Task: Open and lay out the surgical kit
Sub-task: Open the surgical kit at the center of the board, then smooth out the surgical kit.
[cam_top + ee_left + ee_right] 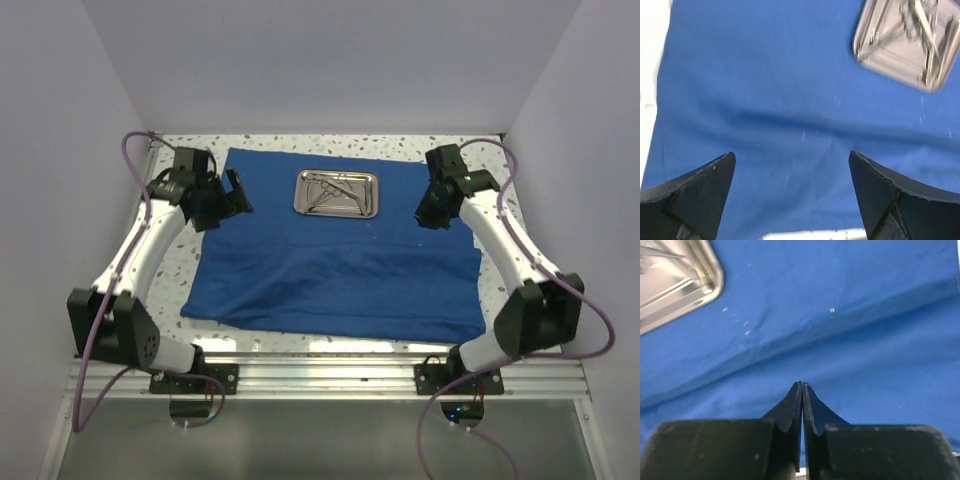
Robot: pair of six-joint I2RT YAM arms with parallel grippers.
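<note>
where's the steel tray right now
In the top view the steel tray sits on the blue cloth, far-centre of the table, between the left claw and the right claw, with instruments lying inside it.

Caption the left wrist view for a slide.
Left gripper open over the spread blue cloth, steel tray holding instruments at upper right.

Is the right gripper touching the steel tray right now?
Apart. The right wrist view shows the shut right gripper over blue cloth, with a stretch of cloth between it and the steel tray.
</note>
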